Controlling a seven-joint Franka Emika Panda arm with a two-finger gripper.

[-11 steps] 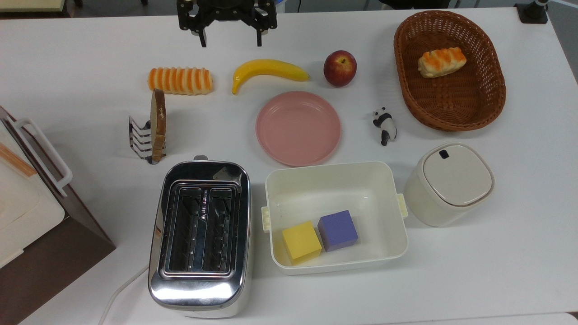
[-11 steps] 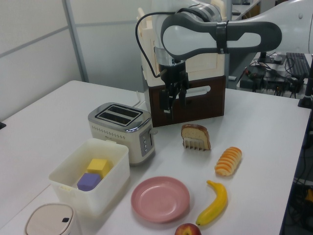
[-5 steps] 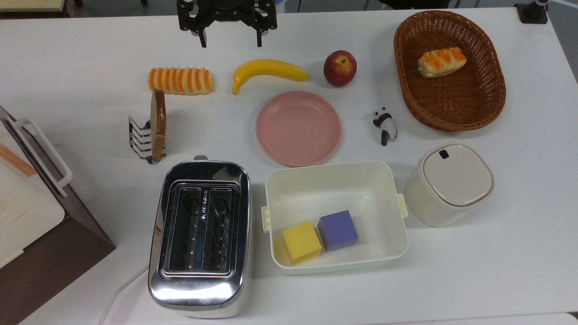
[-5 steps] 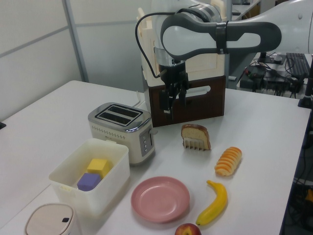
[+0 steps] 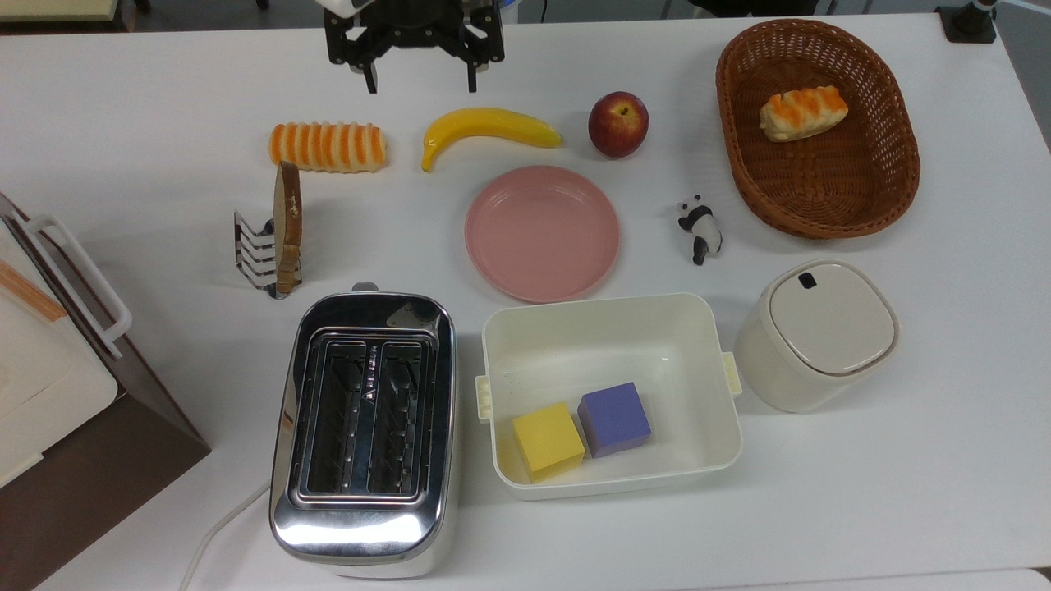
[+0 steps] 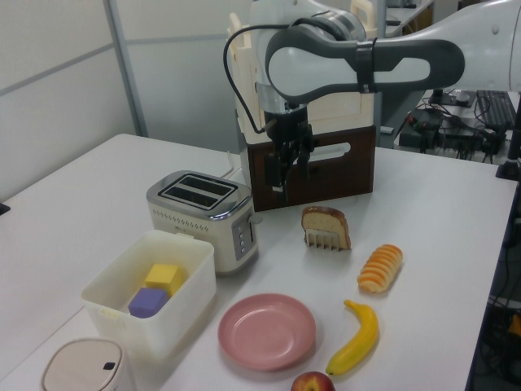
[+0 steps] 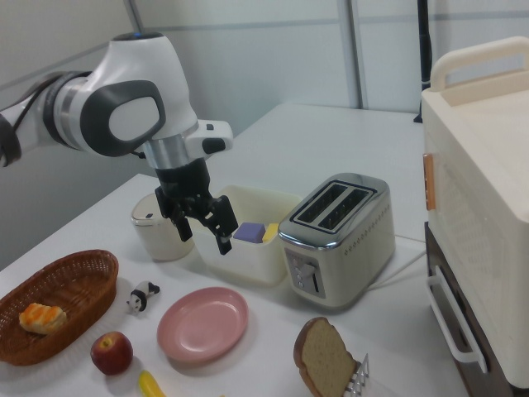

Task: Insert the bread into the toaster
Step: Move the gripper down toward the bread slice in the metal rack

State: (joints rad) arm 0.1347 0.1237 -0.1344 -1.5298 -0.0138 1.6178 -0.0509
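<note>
Chrome toaster (image 5: 363, 431) w/o legible brand; bread (image 5: 288, 226) racked; gripper (image 5: 417, 80) spread, empty.

On a white tabletop (image 5: 903, 460) are laid a pink plate (image 5: 542, 233), a banana (image 5: 488, 127), an apple (image 5: 617, 124), a panda figurine (image 5: 700, 228) and a wicker basket (image 5: 887, 185). Yellow (image 5: 548, 440) and purple (image 5: 614, 419) cubes are held in a cream tub (image 5: 608, 328).
</note>
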